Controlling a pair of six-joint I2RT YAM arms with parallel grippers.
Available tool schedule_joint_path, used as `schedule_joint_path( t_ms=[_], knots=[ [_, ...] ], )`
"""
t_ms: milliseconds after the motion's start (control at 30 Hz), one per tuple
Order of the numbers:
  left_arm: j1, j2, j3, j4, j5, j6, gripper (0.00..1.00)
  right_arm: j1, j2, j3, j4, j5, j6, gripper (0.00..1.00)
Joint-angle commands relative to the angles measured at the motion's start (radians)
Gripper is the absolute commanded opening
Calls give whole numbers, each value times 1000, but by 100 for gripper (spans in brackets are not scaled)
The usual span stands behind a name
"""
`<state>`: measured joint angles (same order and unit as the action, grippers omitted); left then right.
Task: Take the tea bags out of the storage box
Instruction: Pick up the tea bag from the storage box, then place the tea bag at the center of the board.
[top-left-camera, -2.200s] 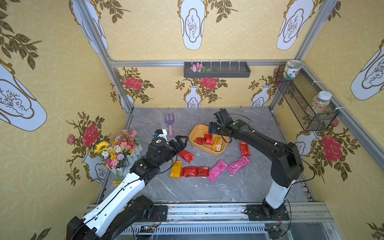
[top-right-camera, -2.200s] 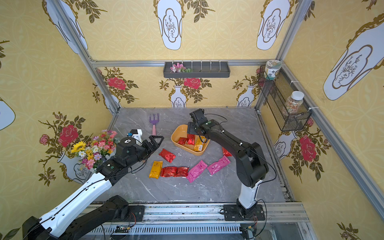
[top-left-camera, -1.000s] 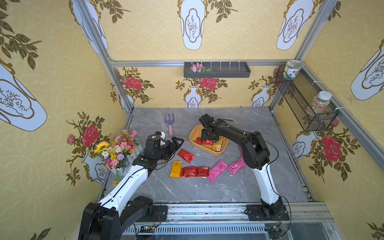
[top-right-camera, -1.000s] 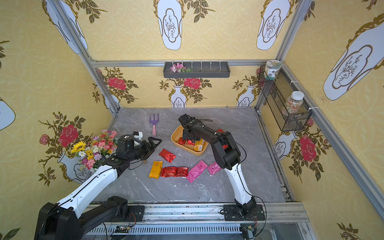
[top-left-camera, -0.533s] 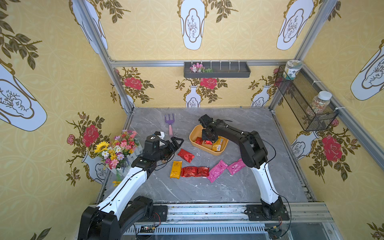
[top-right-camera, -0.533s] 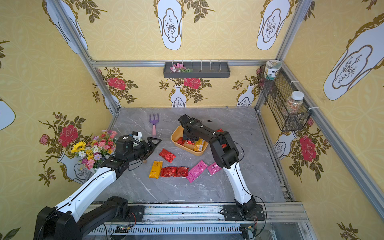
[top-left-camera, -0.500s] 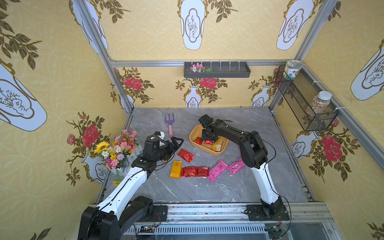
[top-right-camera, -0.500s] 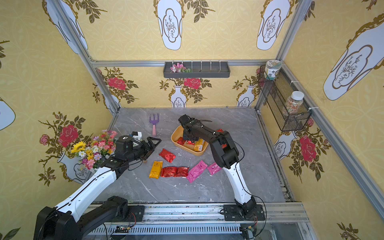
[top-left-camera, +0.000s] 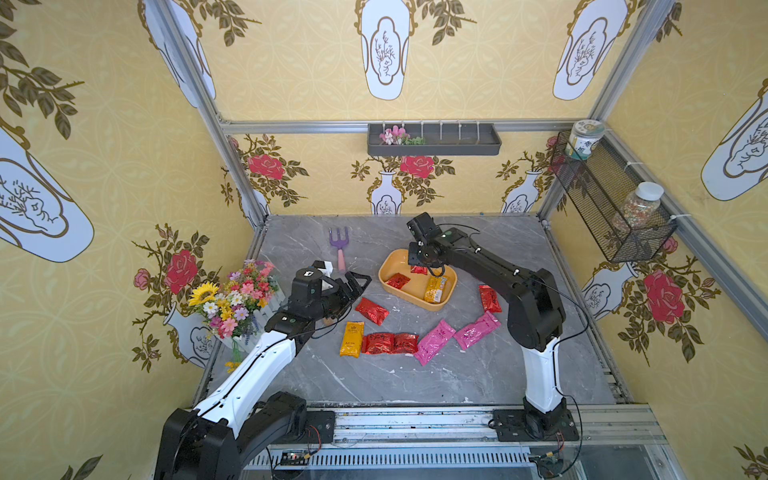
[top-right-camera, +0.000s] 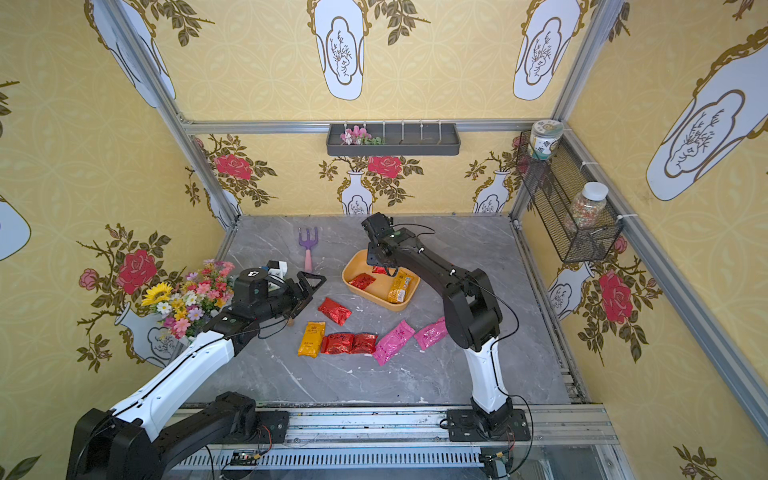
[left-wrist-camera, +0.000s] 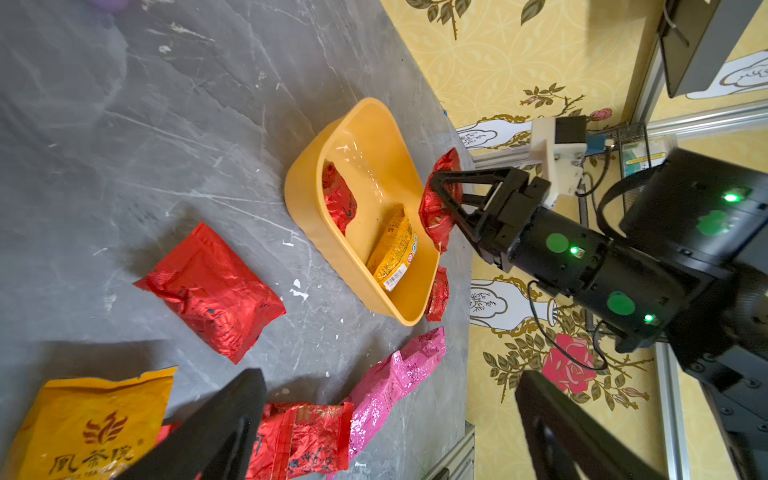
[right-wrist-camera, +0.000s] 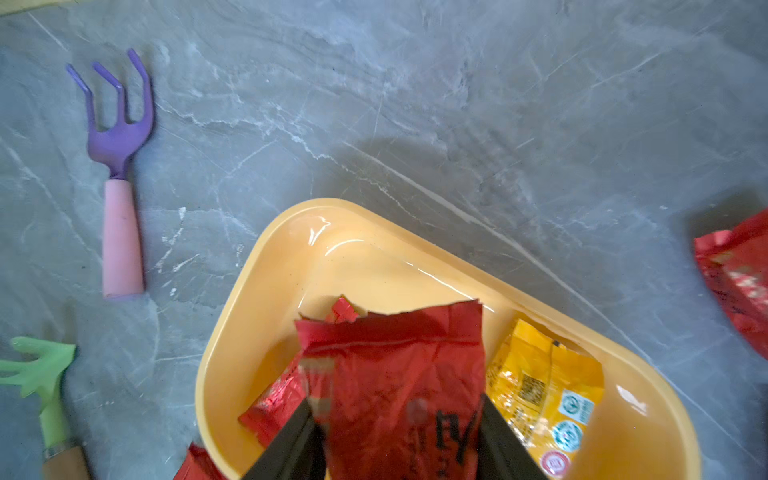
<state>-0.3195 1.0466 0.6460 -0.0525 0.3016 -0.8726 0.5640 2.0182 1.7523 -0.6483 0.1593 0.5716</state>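
The orange-yellow storage box (top-left-camera: 399, 258) (top-right-camera: 353, 259) lies mid-table. My right gripper (top-left-camera: 419, 268) (right-wrist-camera: 399, 415) hangs over its far side, shut on a crinkly red tea bag (right-wrist-camera: 399, 365) (left-wrist-camera: 436, 208) held well clear of the box floor. Inside lie another red tea bag (top-left-camera: 397, 281) and an orange-yellow one (top-left-camera: 435, 289). Several tea bags lie on the table: red (top-left-camera: 372, 310), orange (top-left-camera: 351, 338), pink (top-left-camera: 434, 341). My left gripper (top-left-camera: 359, 284) (left-wrist-camera: 392, 376) hovers open and empty left of the box.
A purple hand fork (top-left-camera: 340, 245) lies behind the left gripper, and a green rake (right-wrist-camera: 41, 374) lies near it. A flower bouquet (top-left-camera: 241, 299) stands at the left wall. A grey wall tray (top-left-camera: 434, 139) and a mesh basket (top-left-camera: 606, 199) with jars hang above.
My right gripper has closed on the red tea bag in the box's far side and raised it. The left arm has moved down a little, open.
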Motion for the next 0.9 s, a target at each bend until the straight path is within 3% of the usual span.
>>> schedule_joint_path(
  t_ms=[0, 333, 433, 667, 867],
  knots=[
    [-24, 20, 15, 42, -7, -3, 100, -40, -76, -65, 9, 17, -37, 52],
    [-110, 128, 56, 131, -6, -27, 100, -339, -239, -319, 38, -7, -100, 51],
    [-127, 155, 66, 150, 3, -29, 100, -418, -200, -339, 31, 34, -121, 51],
    [-127, 152, 57, 166, 22, -26, 99, -494, -34, -249, -21, 178, -215, 51],
    [-127, 138, 49, 166, 33, -23, 100, -540, 52, -205, -24, 199, -258, 52]
  ],
)
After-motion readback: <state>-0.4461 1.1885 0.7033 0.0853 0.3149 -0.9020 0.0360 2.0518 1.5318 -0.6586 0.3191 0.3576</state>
